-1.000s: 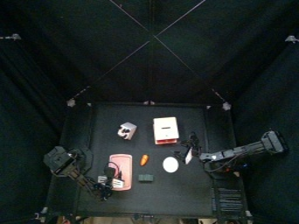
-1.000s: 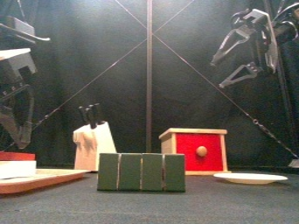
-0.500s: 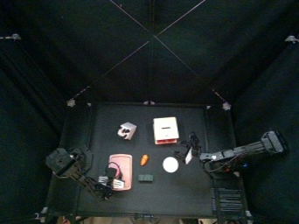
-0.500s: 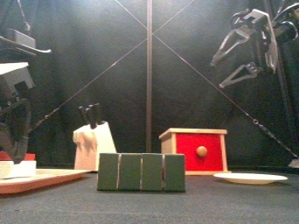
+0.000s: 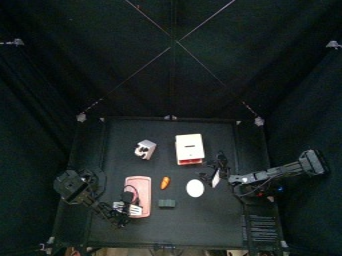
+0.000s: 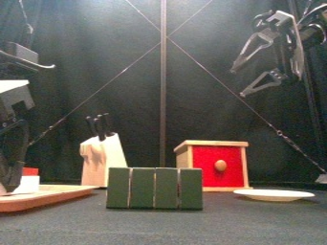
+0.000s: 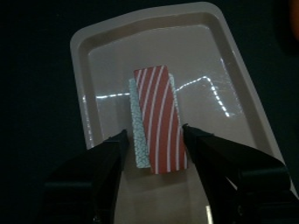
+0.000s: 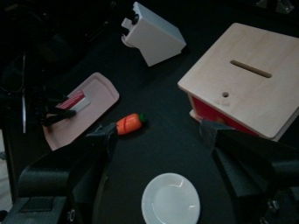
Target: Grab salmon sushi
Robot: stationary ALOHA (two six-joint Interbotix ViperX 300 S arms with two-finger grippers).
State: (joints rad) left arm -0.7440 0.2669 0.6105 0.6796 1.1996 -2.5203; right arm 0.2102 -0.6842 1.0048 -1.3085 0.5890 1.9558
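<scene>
The salmon sushi (image 7: 156,119) lies mid-frame on the pink tray (image 7: 105,52), between the spread jaws of the left gripper (image 7: 156,150). To grip well, it should pinch the long sides squarely. The right gripper (image 8: 152,131) hangs open, high at upper right of the front view.

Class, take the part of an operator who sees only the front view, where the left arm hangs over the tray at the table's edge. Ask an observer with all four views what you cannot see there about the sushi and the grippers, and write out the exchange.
Operator: Is the left gripper lined up with the salmon sushi?
Observer: Yes. In the left wrist view the left gripper has its open jaws on either side of the salmon sushi, which lies alone in the pink tray.
Operator: Is anything lying beside the tray?
Observer: From the top, a small orange piece lies on the table beside it.
Operator: Where is the right gripper?
Observer: The right gripper is open, raised above the white plate.
</scene>
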